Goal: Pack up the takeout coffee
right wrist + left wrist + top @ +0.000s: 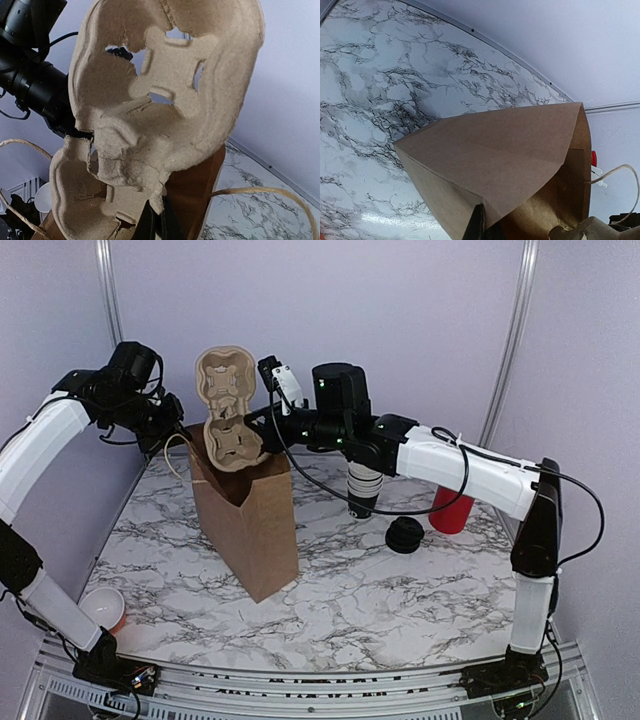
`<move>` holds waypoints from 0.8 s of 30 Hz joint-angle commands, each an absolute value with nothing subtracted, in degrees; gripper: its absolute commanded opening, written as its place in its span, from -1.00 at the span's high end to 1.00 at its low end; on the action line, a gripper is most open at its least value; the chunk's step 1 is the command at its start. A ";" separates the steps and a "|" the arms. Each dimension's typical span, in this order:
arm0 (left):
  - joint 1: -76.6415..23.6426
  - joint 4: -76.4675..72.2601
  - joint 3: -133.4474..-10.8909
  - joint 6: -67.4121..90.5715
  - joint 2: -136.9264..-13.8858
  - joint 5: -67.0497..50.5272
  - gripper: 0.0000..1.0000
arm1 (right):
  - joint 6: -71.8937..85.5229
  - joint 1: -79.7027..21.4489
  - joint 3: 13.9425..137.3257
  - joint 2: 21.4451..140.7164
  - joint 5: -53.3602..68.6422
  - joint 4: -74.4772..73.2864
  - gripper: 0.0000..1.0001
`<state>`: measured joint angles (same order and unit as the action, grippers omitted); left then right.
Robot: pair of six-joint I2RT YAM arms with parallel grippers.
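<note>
A brown paper bag (250,525) stands open in the middle of the table. My left gripper (168,435) is shut on the bag's left rim (495,160), its fingertips (479,227) pinching the paper. A pulp cup carrier (226,410) stands on end over the bag's mouth, its lower half inside. My right gripper (264,425) is shut on the carrier's edge (165,100), with the dark fingers (150,222) clamped on the torn rim. A small black shape (404,535) on the table right of the bag looks like a stack of cup lids.
A stack of white cups (362,490) stands behind my right arm, with a red cup (450,512) to its right. A white-lined cup (103,608) sits at the near left corner. The bag's twine handles (260,192) hang loose.
</note>
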<state>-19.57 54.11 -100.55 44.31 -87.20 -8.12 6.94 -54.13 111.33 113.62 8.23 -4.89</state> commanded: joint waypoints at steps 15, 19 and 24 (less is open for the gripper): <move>-19.86 54.00 -103.71 44.25 -85.87 -5.07 1.00 | -2.50 -55.15 113.19 107.90 8.95 -28.52 1.00; -19.87 53.25 -102.88 44.56 -85.65 -4.79 1.00 | -2.31 -55.35 115.85 109.71 10.28 -32.33 1.00; -19.87 51.86 -101.40 44.66 -84.88 -3.99 0.98 | -1.94 -55.46 120.49 112.47 10.03 -37.73 1.00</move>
